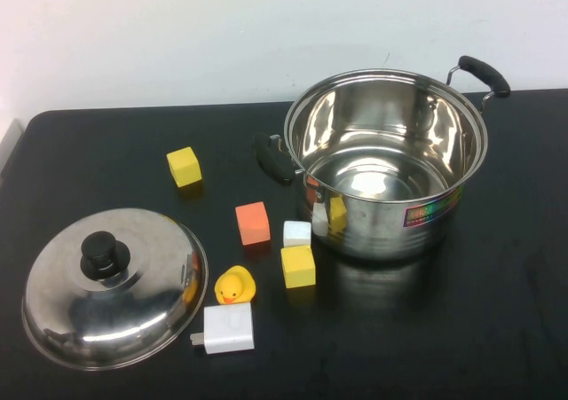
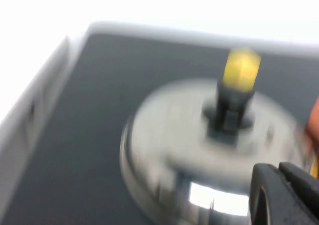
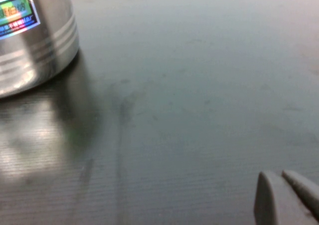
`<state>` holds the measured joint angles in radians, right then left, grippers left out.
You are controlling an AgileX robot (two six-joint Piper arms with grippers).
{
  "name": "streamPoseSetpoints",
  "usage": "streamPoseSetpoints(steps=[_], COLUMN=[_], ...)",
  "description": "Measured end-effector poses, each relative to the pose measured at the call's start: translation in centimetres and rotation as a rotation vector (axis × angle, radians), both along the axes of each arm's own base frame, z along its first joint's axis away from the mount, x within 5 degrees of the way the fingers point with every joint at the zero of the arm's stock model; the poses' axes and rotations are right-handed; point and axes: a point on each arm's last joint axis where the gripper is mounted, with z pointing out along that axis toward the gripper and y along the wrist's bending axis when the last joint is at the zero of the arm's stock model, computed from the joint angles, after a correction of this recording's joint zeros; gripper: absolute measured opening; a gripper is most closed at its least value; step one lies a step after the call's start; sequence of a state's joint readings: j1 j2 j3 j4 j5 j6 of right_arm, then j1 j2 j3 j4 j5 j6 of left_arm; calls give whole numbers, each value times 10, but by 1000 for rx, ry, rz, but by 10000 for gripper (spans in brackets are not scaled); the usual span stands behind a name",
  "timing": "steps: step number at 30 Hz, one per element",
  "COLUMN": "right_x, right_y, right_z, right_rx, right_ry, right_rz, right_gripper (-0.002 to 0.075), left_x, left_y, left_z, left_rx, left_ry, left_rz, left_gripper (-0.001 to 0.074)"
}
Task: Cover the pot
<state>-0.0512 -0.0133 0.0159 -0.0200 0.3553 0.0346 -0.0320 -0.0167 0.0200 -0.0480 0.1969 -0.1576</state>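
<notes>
The shiny steel pot (image 1: 386, 165) stands open and upright at the right back of the black table, with two black handles and a rainbow sticker; its wall also shows in the right wrist view (image 3: 35, 40). The domed steel lid (image 1: 115, 289) with a black knob lies at the front left, also in the left wrist view (image 2: 214, 150). Neither arm shows in the high view. My left gripper (image 2: 279, 177) is shut and empty, well in front of the lid. My right gripper (image 3: 281, 182) is shut and empty over bare table, right of the pot.
Between lid and pot lie a yellow block (image 1: 184, 166), an orange block (image 1: 253, 223), a small white block (image 1: 297, 233), another yellow block (image 1: 298, 266), a yellow rubber duck (image 1: 235, 286) and a white charger (image 1: 228, 328). A white wall runs behind the table.
</notes>
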Motion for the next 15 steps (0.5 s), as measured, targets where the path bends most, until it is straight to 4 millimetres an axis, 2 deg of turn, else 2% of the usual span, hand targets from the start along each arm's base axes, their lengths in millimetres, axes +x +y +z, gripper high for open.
streamPoseSetpoints(steps=[8, 15], right_x=[0, 0], right_y=[0, 0], right_z=[0, 0], right_rx=[0, 0], right_ry=[0, 0], right_rz=[0, 0], right_gripper=[-2, -2], left_x=[-2, -5], left_y=[1, 2], left_z=[36, 45], left_rx=[-12, -16], left_ry=[-397, -504], left_rz=[14, 18], left_gripper=[-1, -1])
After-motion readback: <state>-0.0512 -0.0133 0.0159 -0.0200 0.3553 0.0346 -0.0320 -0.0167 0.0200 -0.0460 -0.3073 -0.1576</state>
